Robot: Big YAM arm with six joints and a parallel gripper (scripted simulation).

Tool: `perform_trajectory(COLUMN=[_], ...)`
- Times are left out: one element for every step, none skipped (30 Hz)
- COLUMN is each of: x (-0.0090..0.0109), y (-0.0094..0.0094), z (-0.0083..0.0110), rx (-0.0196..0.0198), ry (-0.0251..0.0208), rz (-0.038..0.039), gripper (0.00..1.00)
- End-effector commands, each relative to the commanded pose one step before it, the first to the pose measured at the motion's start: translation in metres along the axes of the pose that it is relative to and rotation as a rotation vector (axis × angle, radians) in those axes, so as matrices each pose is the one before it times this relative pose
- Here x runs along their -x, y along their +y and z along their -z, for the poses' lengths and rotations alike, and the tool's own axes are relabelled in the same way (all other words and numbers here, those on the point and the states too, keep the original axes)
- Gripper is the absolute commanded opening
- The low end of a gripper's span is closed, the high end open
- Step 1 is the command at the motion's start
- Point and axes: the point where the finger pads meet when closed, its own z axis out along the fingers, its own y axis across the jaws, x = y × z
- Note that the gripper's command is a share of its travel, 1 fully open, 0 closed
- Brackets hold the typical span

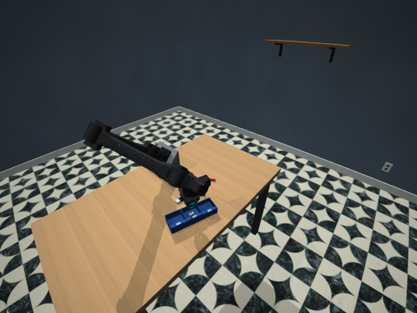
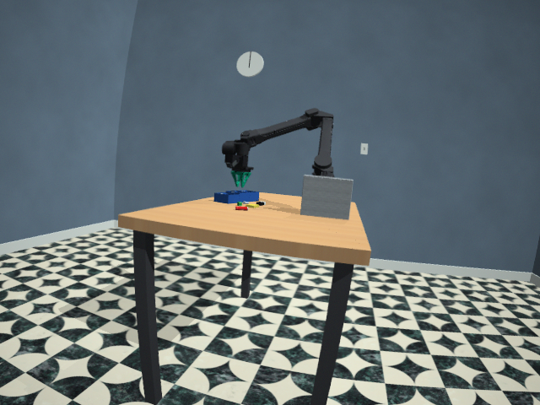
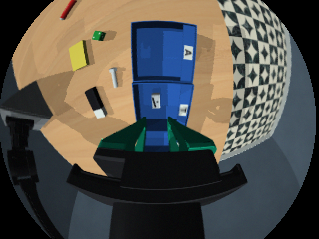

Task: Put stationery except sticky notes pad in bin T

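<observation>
My gripper (image 1: pixel 192 207) (image 2: pixel 240 186) (image 3: pixel 157 120) is partly open and empty above the blue bins (image 1: pixel 195 222) (image 2: pixel 244 197) (image 3: pixel 159 55). The compartment marked T (image 3: pixel 169 94) is the middle one and holds a small silvery-white thing with a black mark (image 3: pixel 156 101). On the table lie a yellow pad of sticky notes (image 2: pixel 252 205) (image 3: pixel 78 55), a black block with a white end (image 1: pixel 178 201) (image 3: pixel 93 99), a red pen-like stick (image 1: pixel 212 179) (image 2: pixel 240 207) (image 3: pixel 68 9), a green cube (image 2: pixel 240 203) (image 3: pixel 98 35) and a grey-white bolt-like piece (image 3: pixel 114 78).
The compartment marked A shows no thing inside in the wrist view. The third compartment is mostly hidden by the gripper there. A grey upright panel (image 2: pixel 326 196) stands on the table near the arm base. The table edge (image 3: pixel 231 75) lies beyond the labelled side of the bins.
</observation>
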Motion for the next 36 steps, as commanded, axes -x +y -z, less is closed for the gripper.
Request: perform_trajectory(x=[-0.00066, 0.00001, -0.00164, -0.00003, 0.0, 0.0, 0.00155, 0.00237, 0.00004, 0.00003, 0.00005, 0.00003, 0.00004, 0.00004, -0.00028, 0.00003, 0.00002, 0.0003, -0.00003, -0.00003, -0.00003, 0.0, 0.0, -0.00005, -0.00004, -0.00035, -0.00006, -0.00006, -0.00007, -0.00007, 0.00945, 0.00028, 0.00028, -0.00061, -0.00201, -0.00316], y=[-0.01072, 0.00006, 0.00885, 0.00004, 0.0, 0.0, -0.00846, 0.00837, 0.00004, 0.00004, 0.00004, 0.00004, 0.00004, 0.00004, 0.00009, 0.00005, 0.00004, 0.0, 0.00004, 0.00004, 0.00003, 0.0, 0.0, 0.00003, 0.00003, 0.00007, 0.00003, 0.00003, 0.00003, 0.00003, 0.00071, 0.00004, 0.00003, -0.00045, -0.0012, 0.00592], z=[0.00747, -0.00006, -0.01172, -0.00001, 0.0, 0.0, 0.01186, -0.00774, 0.00009, 0.00008, 0.00009, 0.00009, 0.00009, 0.00009, -0.00023, 0.00009, 0.0001, 0.00039, 0.00011, 0.00013, 0.00014, 0.0, 0.0, 0.00015, 0.00016, -0.00006, 0.00017, 0.00018, 0.00019, 0.00019, -0.00091, 0.00016, 0.00017, 0.00116, 0.00271, 0.00671], rx=[-0.02528, 0.0, 0.02256, -0.00011, 0.0, 0.0, -0.02241, 0.01333, -0.00028, -0.00027, -0.00029, -0.00028, -0.00028, -0.00029, 0.00021, -0.00028, -0.00032, -0.00077, -0.00036, -0.0004, -0.00042, 0.0, 0.0, -0.00044, -0.00047, -0.0002, -0.0005, -0.00052, -0.00053, -0.00055, 0.00273, -0.00043, -0.00044, -0.00282, -0.00654, -0.01513], ry=[-0.00953, 0.0, 0.00856, -0.00003, 0.0, 0.0, -0.00852, 0.00529, -0.00009, -0.00009, -0.0001, -0.00009, -0.00009, -0.0001, 0.00009, -0.00009, -0.0001, -0.00028, -0.00012, -0.00013, -0.00014, 0.0, 0.0, -0.00015, -0.00016, -0.00004, -0.00016, -0.00017, -0.00017, -0.00018, 0.00067, -0.00015, -0.00015, -0.00096, -0.00222, -0.0049], rz=[-0.01564, 0.0, 0.00982, -0.00012, 0.0, 0.0, -0.00971, 0.01649, -0.0002, -0.00021, -0.00018, -0.0002, -0.0002, -0.00019, 0.00003, -0.0002, -0.00022, -0.00047, -0.0003, -0.00033, -0.00036, 0.0, 0.0, -0.00037, -0.0004, -0.00033, -0.00043, -0.00044, -0.00046, -0.00048, 0.00954, -0.00011, -0.00011, -0.00265, -0.00663, 0.05786], gripper=[0.3, 0.3, 0.3, 0.3, 0.3, 0.3, 0.3, 0.3, 0.3, 0.3, 0.3, 0.3, 0.3, 0.3, 0.3, 0.3, 0.3, 0.3, 0.3, 0.3, 0.3, 0.3, 0.3, 0.3, 0.3, 0.3, 0.3, 0.3, 0.3, 0.3, 0.3, 0.3, 0.3, 0.3, 0.3, 0.38])
